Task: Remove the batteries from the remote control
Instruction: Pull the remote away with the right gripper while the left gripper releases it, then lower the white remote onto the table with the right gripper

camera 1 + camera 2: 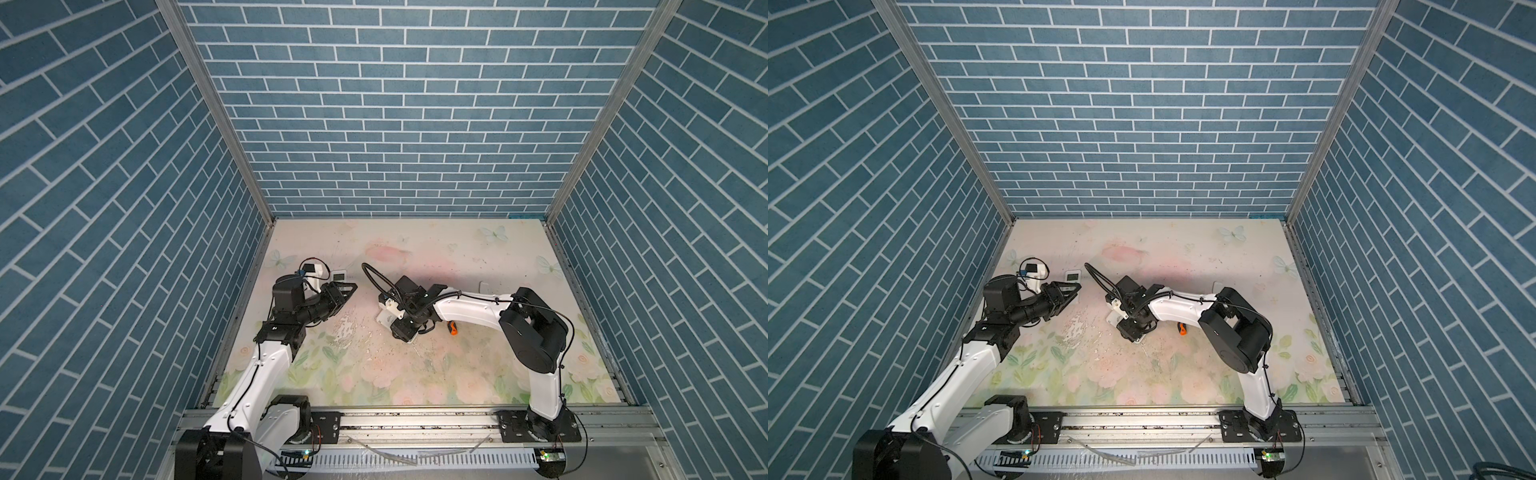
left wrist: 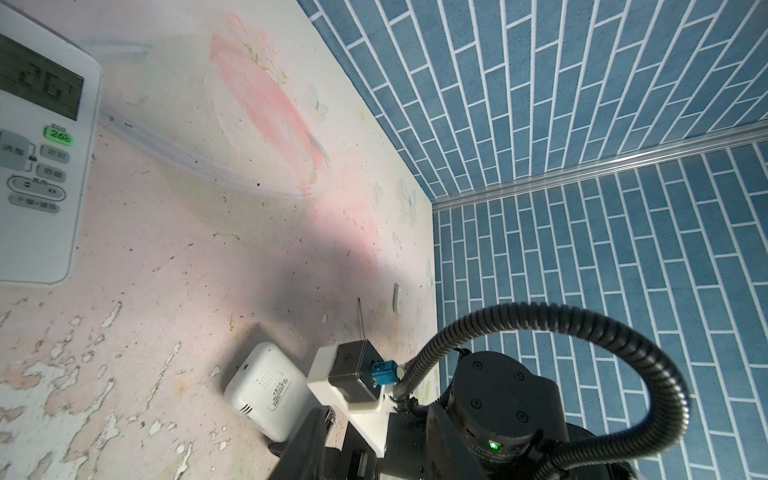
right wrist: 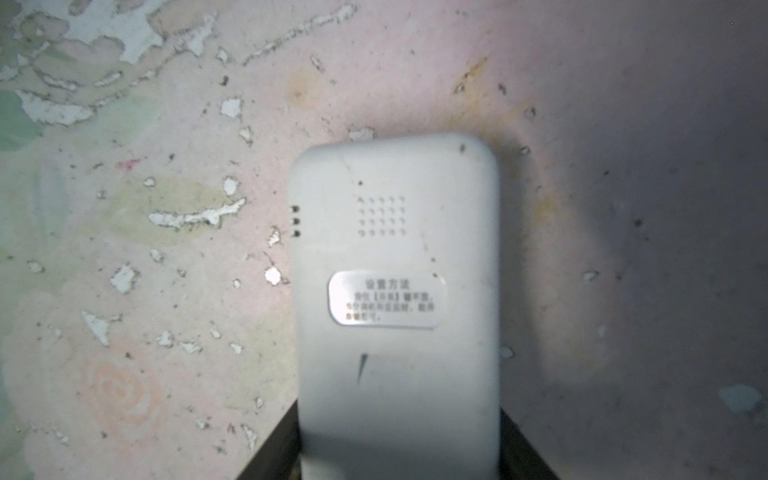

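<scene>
Right hand (image 3: 399,409) grips the white remote control (image 3: 395,249) by its side edges — light, rigid, likely slippery plastic; left hand (image 1: 349,289) is part open.

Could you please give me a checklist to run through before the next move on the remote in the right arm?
1. Right end effector grips the white remote: ok, fingers on both its sides.
2. Remote's back faces the wrist camera: ok, label visible.
3. Battery compartment open: cannot tell; no opening in the visible part.
4. Batteries in sight: not ok, none visible.
5. Left end effector free: ok; it is near the display remote.
6. Screwdriver at hand: ok, lying beside the right arm.
</scene>
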